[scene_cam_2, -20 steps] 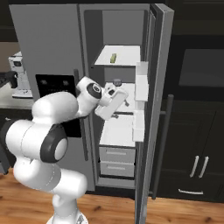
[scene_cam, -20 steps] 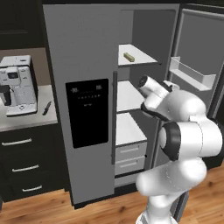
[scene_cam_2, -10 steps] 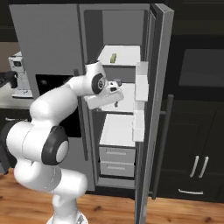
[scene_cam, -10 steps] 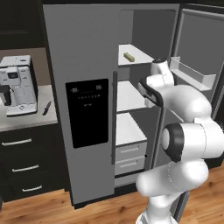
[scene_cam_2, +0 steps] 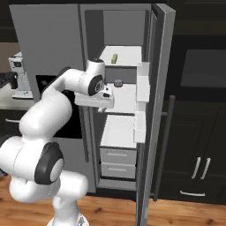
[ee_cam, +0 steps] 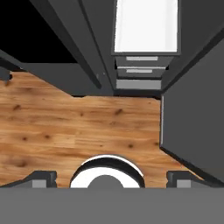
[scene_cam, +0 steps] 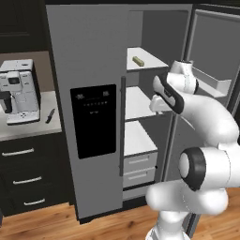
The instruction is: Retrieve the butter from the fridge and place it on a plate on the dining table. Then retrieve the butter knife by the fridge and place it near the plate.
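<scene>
The butter (scene_cam: 138, 61) lies on the fridge's (scene_cam: 89, 65) top shelf; the butter knife (scene_cam: 49, 116) left, on the counter (scene_cam: 28, 130).

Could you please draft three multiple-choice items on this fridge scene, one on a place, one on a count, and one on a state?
1. Where does the butter lie?
A. on the top shelf inside the fridge
B. on the wooden floor
C. on the counter by the coffee machine

2. How many drawer fronts show at the bottom of the open fridge compartment?
A. none
B. two
C. five

3. How do the gripper's jaws stand?
A. shut on the butter
B. shut on the butter knife
C. open and empty

Answers:
1. A, the pale stick rests on the uppermost white shelf.
2. B, two grey drawers sit stacked under the lowest shelf.
3. C, the fingertips stand wide apart in the hand view, with nothing between them.
</scene>
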You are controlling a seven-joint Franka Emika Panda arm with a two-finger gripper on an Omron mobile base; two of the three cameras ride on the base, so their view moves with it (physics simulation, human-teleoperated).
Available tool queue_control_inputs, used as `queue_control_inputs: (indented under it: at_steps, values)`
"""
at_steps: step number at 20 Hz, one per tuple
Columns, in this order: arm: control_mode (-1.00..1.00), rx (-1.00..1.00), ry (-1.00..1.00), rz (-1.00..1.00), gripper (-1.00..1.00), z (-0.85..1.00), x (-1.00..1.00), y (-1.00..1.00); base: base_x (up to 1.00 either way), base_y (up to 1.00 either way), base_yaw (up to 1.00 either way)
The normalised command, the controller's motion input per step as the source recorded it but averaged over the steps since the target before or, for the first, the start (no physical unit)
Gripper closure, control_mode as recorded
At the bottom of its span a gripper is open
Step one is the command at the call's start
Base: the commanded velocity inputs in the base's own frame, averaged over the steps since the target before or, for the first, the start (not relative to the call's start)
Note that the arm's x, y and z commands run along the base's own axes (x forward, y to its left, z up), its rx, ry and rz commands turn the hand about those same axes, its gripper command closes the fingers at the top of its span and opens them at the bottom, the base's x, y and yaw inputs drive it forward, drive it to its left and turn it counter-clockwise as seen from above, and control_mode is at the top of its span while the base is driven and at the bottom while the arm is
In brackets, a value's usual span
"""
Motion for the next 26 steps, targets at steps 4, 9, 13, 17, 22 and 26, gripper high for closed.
queue_control_inputs:
  at_steps: [4, 9, 13, 17, 22, 26]
  values:
    - [-1.00, 0.00, -0.02, -0.19, -1.00, 0.04, -1.00, 0.12, 0.00, 0.00, 0.00]
    - [-1.00, -0.09, 0.00, -0.17, -1.00, -0.03, -0.94, 0.46, 0.00, 0.00, 0.00]
    - [-1.00, -0.12, 0.02, -0.17, -1.00, -0.19, -0.45, 0.55, 0.00, 0.00, 0.00]
    - [-1.00, -0.01, 0.12, -0.12, -1.00, -0.11, -0.04, 0.45, 0.00, 0.00, 0.00]
    - [-1.00, 0.00, 0.13, -0.01, -1.00, -0.24, 0.00, -0.09, 0.00, 0.00, 0.00]
    - [-1.00, 0.00, 0.01, 0.00, -1.00, -0.19, 0.00, -0.15, 0.00, 0.00, 0.00]
